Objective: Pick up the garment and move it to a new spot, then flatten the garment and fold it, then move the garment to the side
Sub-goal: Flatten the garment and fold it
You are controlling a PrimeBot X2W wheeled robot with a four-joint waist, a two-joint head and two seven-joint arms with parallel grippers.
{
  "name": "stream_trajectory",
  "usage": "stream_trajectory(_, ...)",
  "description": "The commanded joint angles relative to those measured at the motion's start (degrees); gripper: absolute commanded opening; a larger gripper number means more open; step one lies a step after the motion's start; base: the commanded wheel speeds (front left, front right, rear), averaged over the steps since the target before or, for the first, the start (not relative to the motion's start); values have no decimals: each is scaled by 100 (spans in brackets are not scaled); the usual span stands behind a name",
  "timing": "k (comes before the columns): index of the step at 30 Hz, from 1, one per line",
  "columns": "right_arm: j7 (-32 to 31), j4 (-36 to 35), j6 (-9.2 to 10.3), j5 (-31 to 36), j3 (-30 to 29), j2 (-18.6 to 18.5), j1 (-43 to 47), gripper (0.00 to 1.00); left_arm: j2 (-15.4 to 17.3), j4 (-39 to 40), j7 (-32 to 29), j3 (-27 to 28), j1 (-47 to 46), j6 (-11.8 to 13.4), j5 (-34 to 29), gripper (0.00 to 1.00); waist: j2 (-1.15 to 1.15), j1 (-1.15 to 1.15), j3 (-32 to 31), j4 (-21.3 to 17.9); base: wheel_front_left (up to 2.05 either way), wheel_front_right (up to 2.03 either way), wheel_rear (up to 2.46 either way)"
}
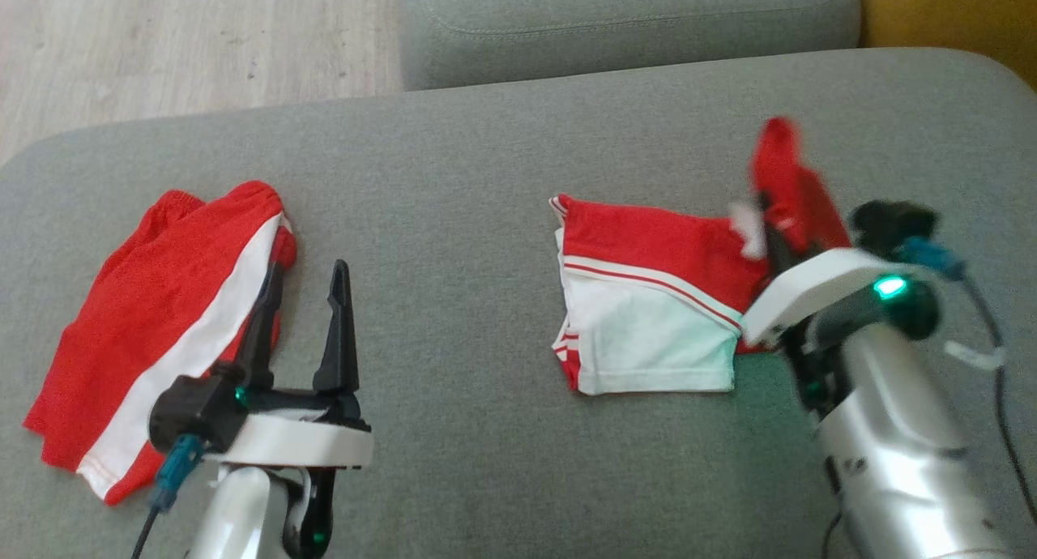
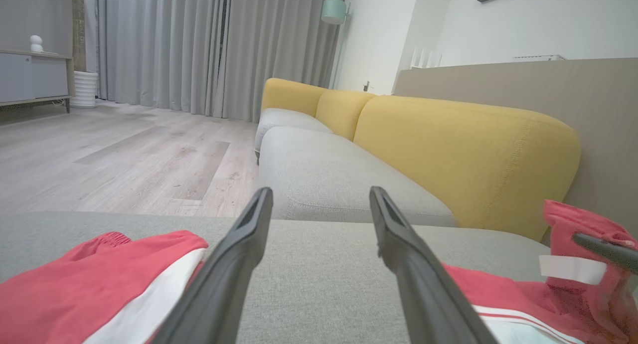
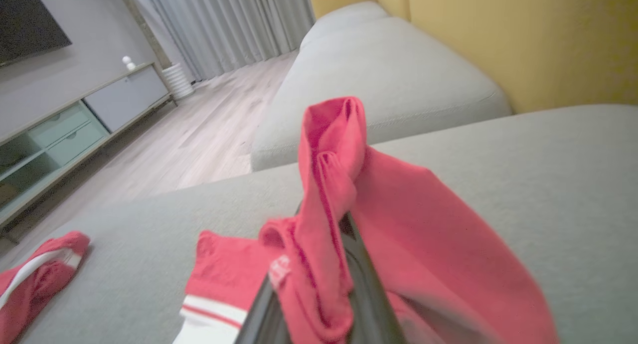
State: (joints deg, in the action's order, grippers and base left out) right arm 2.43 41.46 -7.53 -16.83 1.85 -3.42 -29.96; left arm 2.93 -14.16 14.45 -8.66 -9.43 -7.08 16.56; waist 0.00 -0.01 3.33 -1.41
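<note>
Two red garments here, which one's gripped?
The right-hand garment, white panel: right gripper pinches its lifted edge. The left garment lies ungripped by the open left gripper.

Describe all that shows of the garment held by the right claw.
The garment is soft cloth, red with a white panel and red-and-white striped trim. Most of it lies flat on the grey cushion. Its right end is lifted and bunched, pinched in the shut right claw, with a white tag hanging beside the grip.
</note>
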Motion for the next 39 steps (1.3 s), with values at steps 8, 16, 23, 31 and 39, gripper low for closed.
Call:
stream_trajectory(8, 254, -25, 4, -1570, 2162, 53, 43, 0, 4, 124, 55, 96, -212, -17, -58, 100, 0, 1, 113, 328, 0, 0, 0)
stream_trajectory(16, 593, 657, 4, -2002, 2941, 54, -127, 100, 0, 65, 55, 101, -239, -20, -41, 100, 0, 1, 160, 507, 0, 0, 0)
stream_trajectory(23, 567, 101, 4, -2965, 3931, 54, -122, 100, -2, 35, 55, 142, -225, -20, -27, 100, 0, 1, 132, 482, 0, 0, 0)
stream_trajectory(31, 1018, 172, 4, -2975, 4254, 54, -638, 100, -3, 124, 55, 193, -206, -6, -17, 100, 0, 1, 58, 230, 0, 0, 0)
stream_trajectory(39, 1252, 380, 4, -1331, 2706, -237, -894, 100, -4, 342, 55, 225, -112, 15, 36, 100, 0, 1, 17, -82, 0, 0, 0)
